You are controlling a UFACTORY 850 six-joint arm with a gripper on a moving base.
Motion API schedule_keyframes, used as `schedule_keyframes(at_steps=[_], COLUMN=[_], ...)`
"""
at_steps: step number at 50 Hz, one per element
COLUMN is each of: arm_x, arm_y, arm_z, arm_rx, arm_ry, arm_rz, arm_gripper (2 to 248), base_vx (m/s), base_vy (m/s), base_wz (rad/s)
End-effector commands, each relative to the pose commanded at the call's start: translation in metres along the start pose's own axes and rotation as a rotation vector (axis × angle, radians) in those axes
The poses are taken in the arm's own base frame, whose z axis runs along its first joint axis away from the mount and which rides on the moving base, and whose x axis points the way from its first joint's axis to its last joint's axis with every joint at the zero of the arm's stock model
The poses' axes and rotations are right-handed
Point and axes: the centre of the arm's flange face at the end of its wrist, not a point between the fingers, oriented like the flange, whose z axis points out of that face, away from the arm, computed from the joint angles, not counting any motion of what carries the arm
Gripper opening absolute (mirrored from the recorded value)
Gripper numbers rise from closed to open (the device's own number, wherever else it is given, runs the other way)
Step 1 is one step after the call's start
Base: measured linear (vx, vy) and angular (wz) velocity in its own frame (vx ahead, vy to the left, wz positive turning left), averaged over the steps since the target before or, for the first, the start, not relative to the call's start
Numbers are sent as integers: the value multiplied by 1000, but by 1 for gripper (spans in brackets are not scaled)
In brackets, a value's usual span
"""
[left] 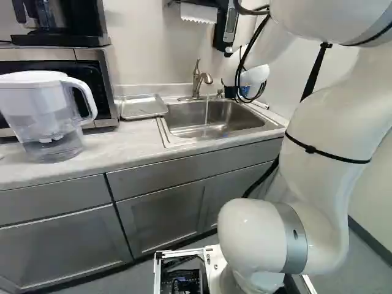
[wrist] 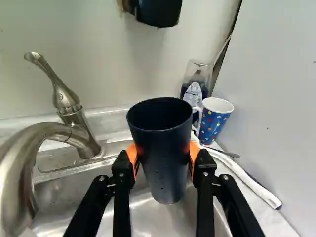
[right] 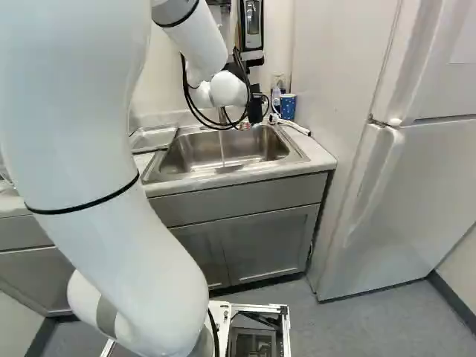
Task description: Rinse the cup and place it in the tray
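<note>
Well left of the black gripper (wrist: 163, 158) lies the shallow rectangular metal tray (left: 143, 107); nearer left, the curved brushed-metal faucet (wrist: 76, 132) runs. Orange pads clasp the tapered dark-blue plastic-looking cup (wrist: 162, 173), upright; rinsing likely needs a leftward shift under the stream (left: 206, 111).
</note>
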Motion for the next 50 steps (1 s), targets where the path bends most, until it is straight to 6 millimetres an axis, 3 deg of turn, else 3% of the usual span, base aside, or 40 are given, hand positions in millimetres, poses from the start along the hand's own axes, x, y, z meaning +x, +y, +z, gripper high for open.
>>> schedule_keyframes(at_steps=[17, 50], arm_x=[-3, -36], arm_y=[-2, -5], arm_z=[1, 9], arm_rx=[18, 27], arm_ry=[-7, -66], arm_rz=[-39, -33], arm_gripper=[119, 119], base_vx=[0, 0], base_vy=[0, 0], base_wz=[0, 0])
